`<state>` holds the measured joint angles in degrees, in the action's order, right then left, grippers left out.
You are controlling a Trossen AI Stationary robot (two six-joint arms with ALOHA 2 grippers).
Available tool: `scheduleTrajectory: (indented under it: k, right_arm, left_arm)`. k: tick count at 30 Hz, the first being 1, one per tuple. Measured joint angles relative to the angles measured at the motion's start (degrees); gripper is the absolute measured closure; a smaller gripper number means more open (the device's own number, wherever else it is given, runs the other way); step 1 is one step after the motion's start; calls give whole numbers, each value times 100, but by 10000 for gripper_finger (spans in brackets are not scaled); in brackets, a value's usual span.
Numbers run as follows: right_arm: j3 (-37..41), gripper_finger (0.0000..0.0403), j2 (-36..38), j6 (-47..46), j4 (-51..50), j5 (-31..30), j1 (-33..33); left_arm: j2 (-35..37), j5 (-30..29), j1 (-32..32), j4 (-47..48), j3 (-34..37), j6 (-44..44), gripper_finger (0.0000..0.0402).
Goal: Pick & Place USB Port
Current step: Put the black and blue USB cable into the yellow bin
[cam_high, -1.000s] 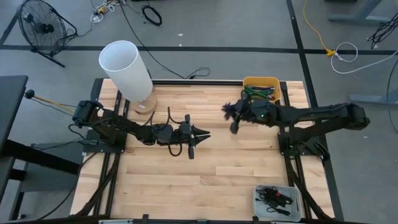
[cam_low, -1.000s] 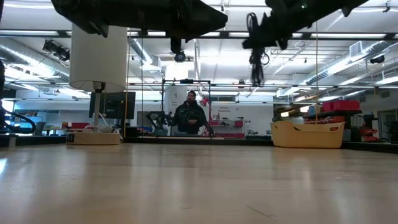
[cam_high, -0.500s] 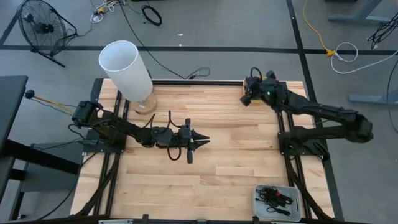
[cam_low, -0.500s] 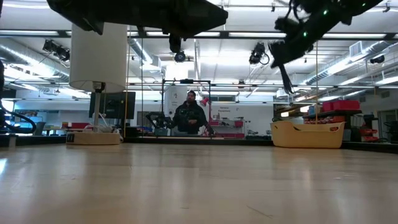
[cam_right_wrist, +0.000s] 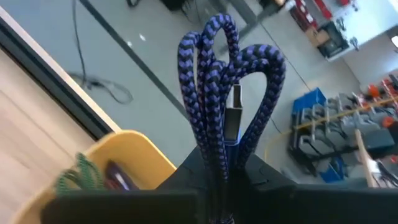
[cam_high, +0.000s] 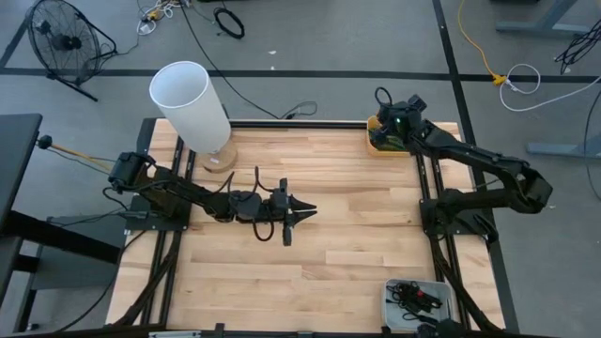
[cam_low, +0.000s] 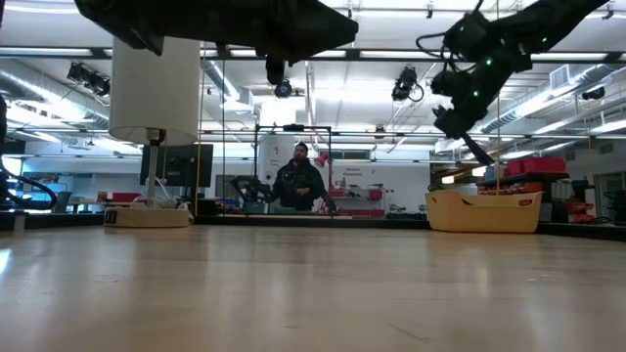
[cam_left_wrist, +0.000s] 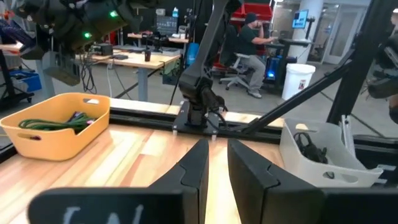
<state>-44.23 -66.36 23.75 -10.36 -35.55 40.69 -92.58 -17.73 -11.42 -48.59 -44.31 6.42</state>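
— So where is the cable (cam_right_wrist: 221,106) right now?

— Up in the right gripper (cam_right_wrist: 219,163). Its two dark fingers are pinched on a folded bundle of blue braided cord, and the loops stand up out of the grip. A metal plug (cam_right_wrist: 231,115) shows among the loops. From above, that gripper (cam_high: 392,120) sits over the yellow bin (cam_high: 383,143) at the far right corner of the table (cam_high: 310,253).

— Is the cable touching the bin?

— I cannot tell. The level view shows the right gripper (cam_low: 468,86) hanging well above the bin (cam_low: 484,210), with something thin reaching down from it toward the rim. The right wrist view shows the bin (cam_right_wrist: 134,155) near the fingers, with a green cord (cam_right_wrist: 81,174) lying in it.

— And the other arm?

— It is stretched out over the middle of the table. The left gripper (cam_high: 302,208) points toward the right side, and its fingers (cam_left_wrist: 193,171) stand close together with only a narrow gap, nothing between them.

— Anything else on the table?

— A white lamp (cam_high: 191,103) stands at the far left corner, and a white tray (cam_high: 394,286) with dark cables sits at the near right edge. Beyond the table, a person (cam_low: 298,184) sits in the room.
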Motion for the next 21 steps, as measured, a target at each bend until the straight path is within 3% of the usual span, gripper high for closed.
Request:
scheduleTrajectory:
  k: [13,21]
  right_arm:
    - [9,378,-1157,609,6,-491,282]
    - [11,378,-1269,445,-146,-72,478]
  left_arm:
    - [0,2,20,95,6,-173,340]
    - [0,-1,39,169,6,-172,340]
